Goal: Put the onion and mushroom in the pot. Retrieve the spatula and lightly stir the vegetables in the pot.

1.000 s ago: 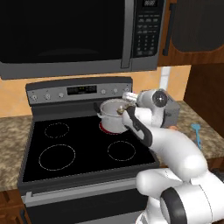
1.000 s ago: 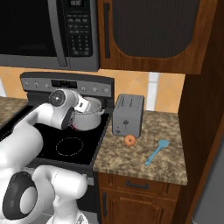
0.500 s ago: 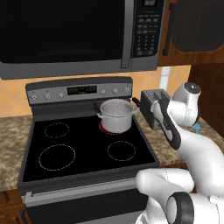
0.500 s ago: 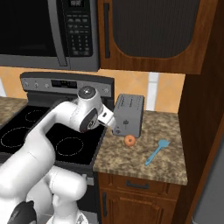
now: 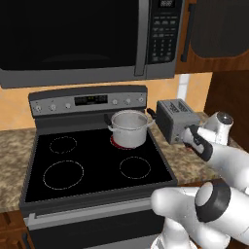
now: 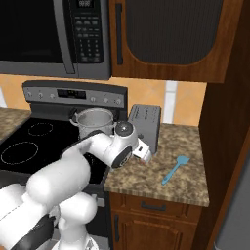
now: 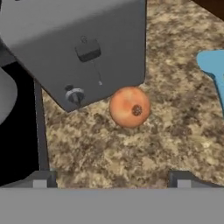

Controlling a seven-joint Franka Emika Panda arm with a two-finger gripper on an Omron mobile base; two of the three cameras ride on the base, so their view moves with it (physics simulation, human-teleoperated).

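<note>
Stove, toaster and cabinets around a granite counter

A grey boxy toaster [image 6: 145, 128] stands at the counter's [image 6: 183, 183] back left corner, just beside the black glass stove [image 5: 92, 163], its lever and knob facing the counter's front edge in the hand view. A dark microwave [image 5: 92, 41] hangs above the stove. A wood wall cabinet [image 6: 176, 39] hangs over the counter; a drawer [image 6: 154, 207] sits under its front edge.
</note>
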